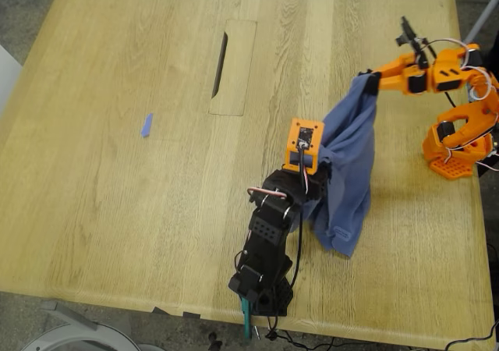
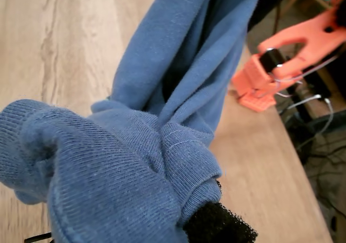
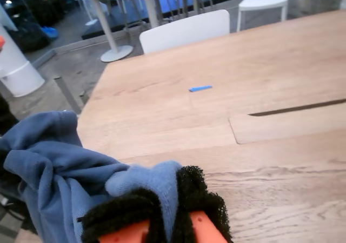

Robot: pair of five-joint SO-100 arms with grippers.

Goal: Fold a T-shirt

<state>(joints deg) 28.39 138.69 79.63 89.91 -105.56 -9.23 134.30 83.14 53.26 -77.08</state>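
Now the T-shirt (image 1: 349, 168) is not flat on the table (image 1: 117, 210) but hangs between my two grippers, in the half of the table at the exterior view's right. It is slate-blue cotton, bunched and twisted into long folds, and its lowest part sags down to the wood near the black arm's base (image 1: 261, 277). A small print or label shows on that lowest part.

My first gripper (image 2: 208, 221) is closed on a thick roll of the cloth; in the first wrist view the ribbed hem (image 2: 81, 162) is bundled up just in front of the dark padded fingertip (image 2: 219, 224). From there the cloth goes up toward the orange arm (image 1: 456, 93), which stands at the table edge on the exterior view's right. My second gripper (image 3: 162, 208) is clamped on another piece of the shirt, with a blue fold squeezed between its black foam pads (image 3: 203, 200).

The table is light wood with clear grain. It has a rectangular panel (image 1: 234, 66) with a dark slot (image 1: 219, 64) along it. A small blue strip (image 1: 146, 125) lies alone on the wood, well apart from the shirt, toward the exterior view's left. In the second wrist view a white chair (image 3: 186, 29) stands at the far edge of the table, and beyond it are a grey floor, more white chairs and a white pedestal base (image 3: 116, 53).
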